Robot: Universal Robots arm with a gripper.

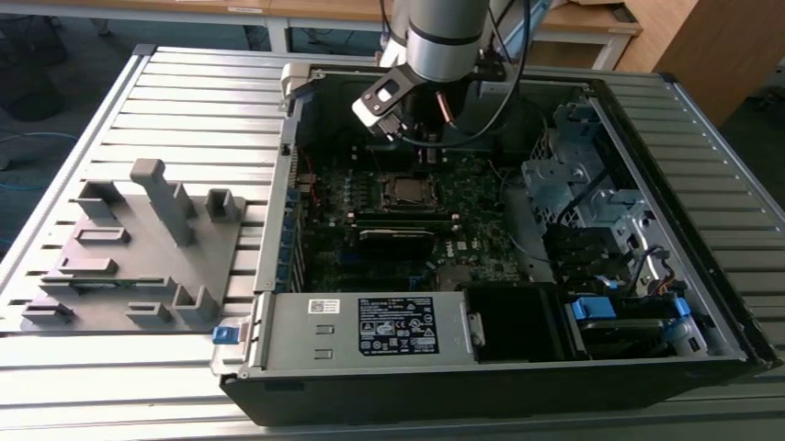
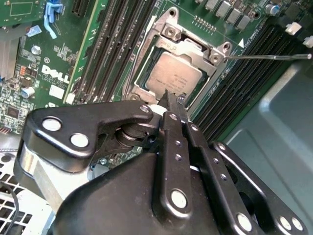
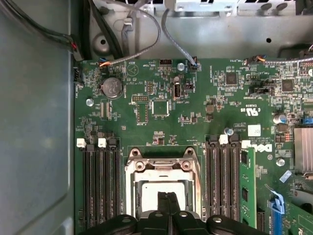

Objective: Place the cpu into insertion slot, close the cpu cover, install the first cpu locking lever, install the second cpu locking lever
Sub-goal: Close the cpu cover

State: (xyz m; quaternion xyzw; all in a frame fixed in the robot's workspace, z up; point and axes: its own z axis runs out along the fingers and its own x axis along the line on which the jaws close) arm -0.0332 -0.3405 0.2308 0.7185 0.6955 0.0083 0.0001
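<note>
- The pincer [image 2: 169, 100] has its two fingers pressed together with nothing between them. The tips hang over the near edge of the cpu [image 2: 173, 78]; I cannot tell whether they touch it.
- The cpu lies flat in the insertion slot [image 2: 150, 46]. Its grey top shows through the window of the cpu cover [image 2: 193, 49], which looks folded down over it.
- Seating the cover seems to be the step in hand. Press straight down on the frame metal rather than the chip top, evenly, so the plate sits flat.
- A thin locking lever [image 2: 269, 57] sticks out free beside the socket. Stay clear of it and of the black memory slots [image 2: 112, 44] flanking the socket.
- Farther off, the open computer case [image 1: 687, 110] lies on the slatted table [image 1: 197, 92].
</note>
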